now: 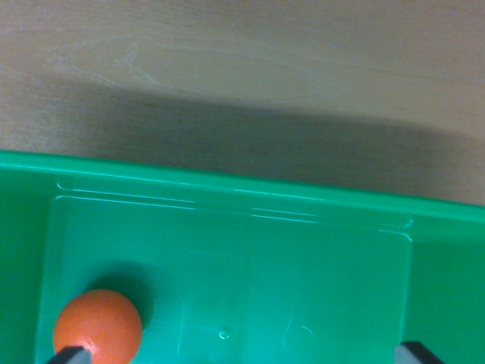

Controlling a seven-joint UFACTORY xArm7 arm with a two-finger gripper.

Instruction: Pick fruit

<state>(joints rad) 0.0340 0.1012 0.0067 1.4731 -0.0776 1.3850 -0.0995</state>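
Note:
An orange round fruit lies on the floor of a green plastic bin, at the wrist view's lower left. Only the two dark fingertips of my gripper show at the bottom edge: one at the left, overlapping the fruit's lower edge, the other at the far right. They stand wide apart, so the gripper is open and holds nothing. Whether the left fingertip touches the fruit I cannot tell.
The bin's far wall and rim run across the middle of the view. Beyond it lies a light wooden tabletop with a dark shadow along the bin. The rest of the bin floor is bare green plastic.

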